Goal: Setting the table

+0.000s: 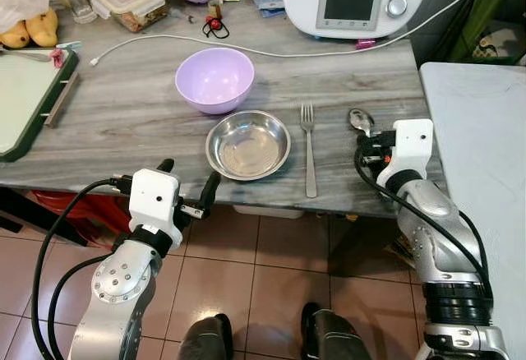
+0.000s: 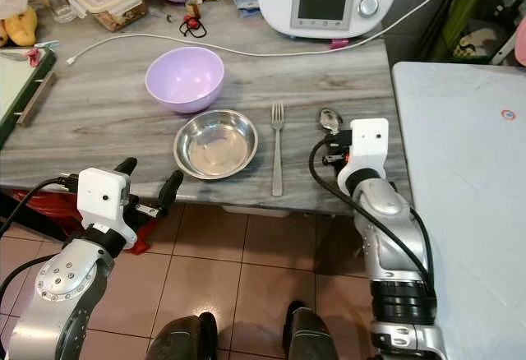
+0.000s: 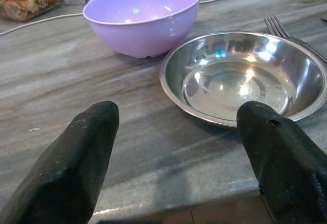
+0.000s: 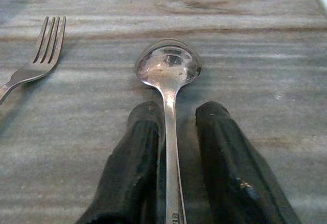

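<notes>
The spoon (image 4: 168, 75) was seen in the centre of the right wrist view, lying flat on the grey table (image 1: 123, 105), with its bowl pointing away from the camera. In the left eye view it was placed right of centre, just beside the fork (image 1: 308, 146), which lay right of the steel dish (image 1: 247, 145). The handle was enclosed by the right gripper (image 4: 172, 152); one finger was touching it, while a small gap was left to the other, so a firm pinch could not be confirmed. The spoon was judged to be light, stiff and rather slippery, because it is polished metal. It should probably be held at the middle of the handle, across its narrow sides, since the flat faces lie low on the wood. The left gripper (image 3: 179, 147) was held at the table edge, lower left in the left eye view, its fingers spread wide and holding nothing, before the purple bowl (image 3: 142, 14).
</notes>
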Available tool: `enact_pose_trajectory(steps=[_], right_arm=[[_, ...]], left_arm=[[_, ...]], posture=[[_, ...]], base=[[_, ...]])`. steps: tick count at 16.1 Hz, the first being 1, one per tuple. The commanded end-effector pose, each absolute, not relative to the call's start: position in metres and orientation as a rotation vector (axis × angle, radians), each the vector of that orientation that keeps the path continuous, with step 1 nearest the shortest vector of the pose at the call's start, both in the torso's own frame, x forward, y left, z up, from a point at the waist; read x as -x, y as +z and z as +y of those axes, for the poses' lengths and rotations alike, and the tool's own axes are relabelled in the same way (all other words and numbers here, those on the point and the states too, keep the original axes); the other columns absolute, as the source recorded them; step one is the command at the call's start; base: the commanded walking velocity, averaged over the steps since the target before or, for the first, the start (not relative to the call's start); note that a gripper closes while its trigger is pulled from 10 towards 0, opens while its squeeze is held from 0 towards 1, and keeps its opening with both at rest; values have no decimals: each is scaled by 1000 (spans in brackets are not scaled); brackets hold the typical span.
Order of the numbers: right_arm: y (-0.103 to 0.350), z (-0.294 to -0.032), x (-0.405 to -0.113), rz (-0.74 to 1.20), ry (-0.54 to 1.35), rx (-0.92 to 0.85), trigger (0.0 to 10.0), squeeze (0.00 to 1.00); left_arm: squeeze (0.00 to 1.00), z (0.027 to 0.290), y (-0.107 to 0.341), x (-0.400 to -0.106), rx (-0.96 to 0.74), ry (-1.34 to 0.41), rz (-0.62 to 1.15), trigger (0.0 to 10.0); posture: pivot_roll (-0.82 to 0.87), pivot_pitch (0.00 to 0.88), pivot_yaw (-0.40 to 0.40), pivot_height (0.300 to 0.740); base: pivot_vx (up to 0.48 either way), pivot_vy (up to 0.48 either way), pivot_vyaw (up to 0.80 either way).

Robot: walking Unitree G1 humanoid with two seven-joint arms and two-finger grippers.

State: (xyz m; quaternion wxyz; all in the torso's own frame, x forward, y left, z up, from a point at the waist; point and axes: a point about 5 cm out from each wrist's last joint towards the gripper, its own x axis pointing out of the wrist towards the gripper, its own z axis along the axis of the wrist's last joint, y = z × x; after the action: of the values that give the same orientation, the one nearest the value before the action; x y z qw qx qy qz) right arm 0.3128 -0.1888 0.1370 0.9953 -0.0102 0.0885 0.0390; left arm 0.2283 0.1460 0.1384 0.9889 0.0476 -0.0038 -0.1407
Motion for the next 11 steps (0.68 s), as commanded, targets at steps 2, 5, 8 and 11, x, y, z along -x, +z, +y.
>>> enact_pose_trajectory(steps=[2, 5, 8, 11], right_arm=[[92, -193, -299, 400, 79, -33, 0, 0], [89, -198, -298, 430, 91, 97, 0, 0], [93, -213, -297, 406, 88, 408, 0, 0], [91, -217, -292, 417, 100, 547, 0, 0]], left_arm=[[0, 146, 138, -226, -93, -296, -1, 10000], [0, 146, 138, -227, -89, -297, -2, 10000], [0, 145, 138, -227, -83, -298, -1, 10000], [0, 144, 137, -227, -74, -302, -1, 10000]], posture=[[99, 217, 73, 740], [98, 217, 72, 740], [93, 216, 70, 740], [89, 216, 66, 740]], base=[[0, 0, 0], [0, 0, 0], [0, 0, 0], [0, 0, 0]])
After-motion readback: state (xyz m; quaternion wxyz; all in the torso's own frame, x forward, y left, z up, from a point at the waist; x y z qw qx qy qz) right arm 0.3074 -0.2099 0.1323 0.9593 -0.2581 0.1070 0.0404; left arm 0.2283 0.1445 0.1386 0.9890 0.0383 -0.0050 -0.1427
